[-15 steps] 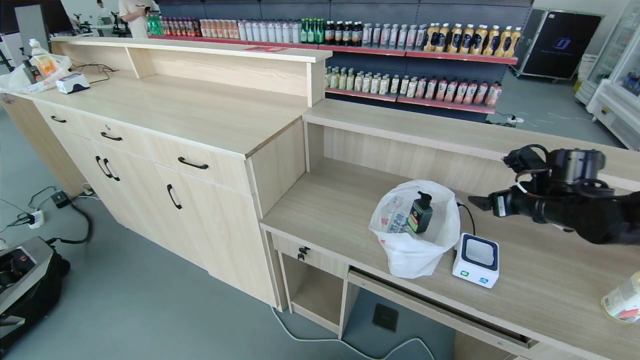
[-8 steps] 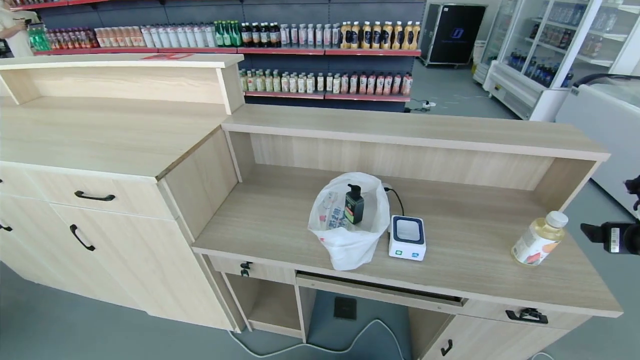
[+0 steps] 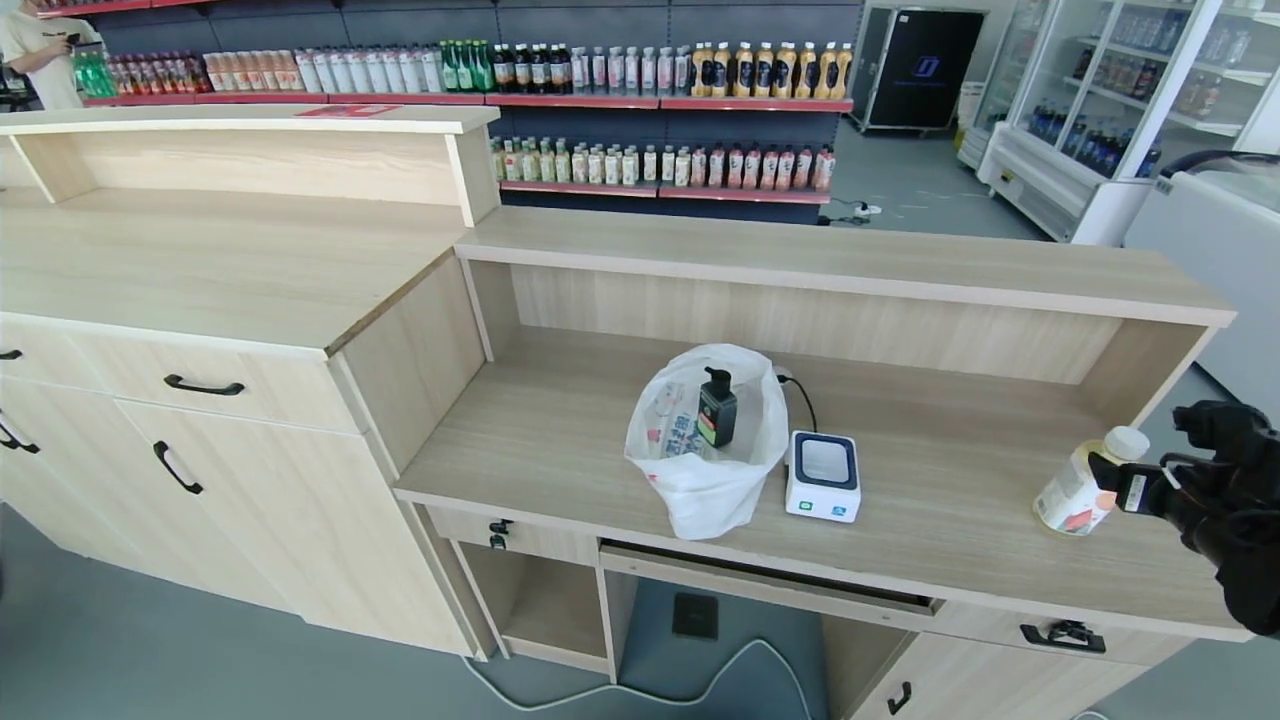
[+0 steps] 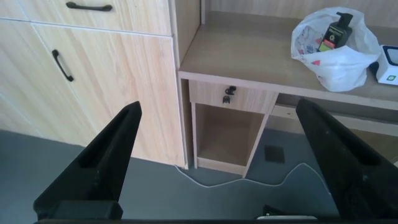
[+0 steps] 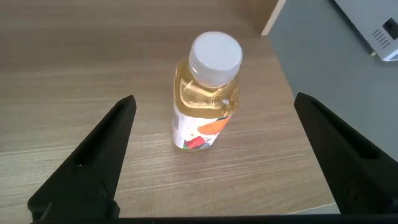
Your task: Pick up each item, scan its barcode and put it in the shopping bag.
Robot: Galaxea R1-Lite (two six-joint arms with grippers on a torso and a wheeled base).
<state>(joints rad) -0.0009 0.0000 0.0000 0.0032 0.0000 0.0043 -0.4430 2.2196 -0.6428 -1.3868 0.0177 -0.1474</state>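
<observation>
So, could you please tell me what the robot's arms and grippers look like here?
The right arm is bulky and black, with what look like dark cables near the wrist and a small white label near its front end. The right gripper and left gripper look alike: each has two matte black, wedge-shaped fingers tapering to narrow tips, without visible markings.

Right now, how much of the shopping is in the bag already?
Done: the dark pump bottle and a printed packet sit inside the shopping bag. In hand: nothing yet. The right gripper is open beside the yellow drink bottle, which stands on the counter. Left to do: grip that bottle, show it to the scanner next to the bag, and drop it in.
</observation>
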